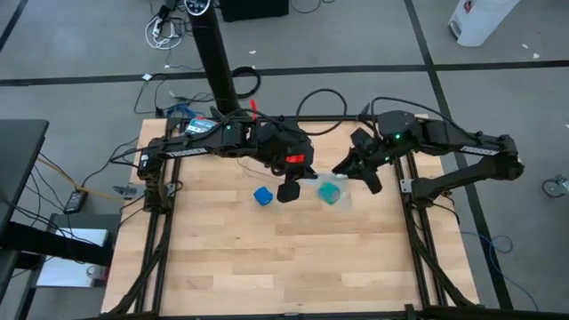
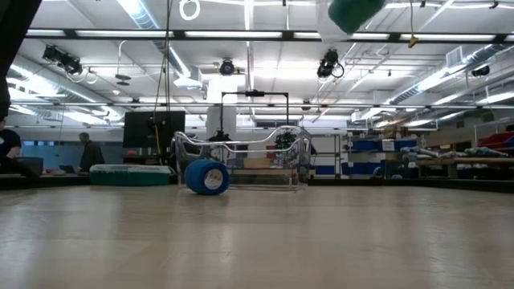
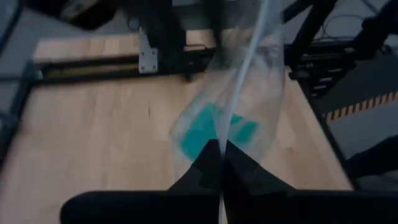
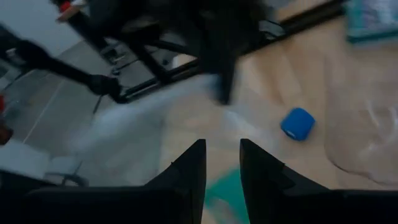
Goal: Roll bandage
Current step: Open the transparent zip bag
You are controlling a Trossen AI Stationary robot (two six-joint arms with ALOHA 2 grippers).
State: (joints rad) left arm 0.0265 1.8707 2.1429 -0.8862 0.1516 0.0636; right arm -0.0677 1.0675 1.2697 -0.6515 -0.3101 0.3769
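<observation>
Pinching a clear plastic bag [image 3: 249, 93] between shut fingers, the left gripper [image 1: 288, 191] is hovering just beside the blue bandage [image 1: 263, 196], already a roll. The right gripper [image 1: 366, 175], fingers parted and empty, is waiting farther off.

Left gripper [image 1: 288, 190] is hanging fingers-closed just right of the bandage [image 1: 263, 196]. Right gripper [image 1: 358, 172] is hovering farther right, fingers parted.

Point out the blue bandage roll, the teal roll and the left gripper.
blue bandage roll [image 1: 263, 196], high view, top of the roll.
teal roll [image 1: 331, 193], high view, middle of the roll.
left gripper [image 3: 220, 163], left wrist view, between its shut fingertips.
</observation>
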